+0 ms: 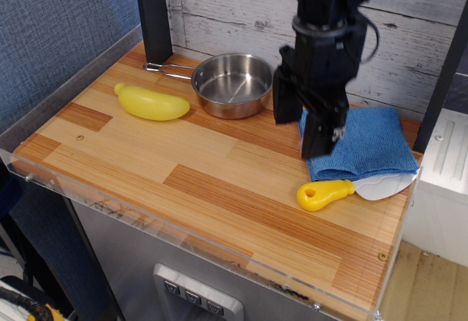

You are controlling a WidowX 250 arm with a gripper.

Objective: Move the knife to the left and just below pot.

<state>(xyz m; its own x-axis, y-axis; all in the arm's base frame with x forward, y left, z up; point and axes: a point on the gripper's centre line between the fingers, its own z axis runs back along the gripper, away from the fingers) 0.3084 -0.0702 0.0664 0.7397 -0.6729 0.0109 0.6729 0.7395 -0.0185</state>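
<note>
The knife (344,189) lies near the right front of the wooden table, with its yellow handle pointing left and its white blade partly under the edge of a blue cloth (369,145). The pot (232,83), a shiny steel pan with a thin wire handle pointing left, sits at the back middle. My gripper (300,134) hangs open and empty above the table, between the pot and the knife, over the cloth's left edge. Its black fingers (316,134) point down, a short way above and left of the knife's handle.
A yellow banana-shaped toy (151,103) lies left of the pot, near its handle. A black post (152,14) stands at the back left. The table (183,167) has a clear raised rim along the front and a plank wall behind.
</note>
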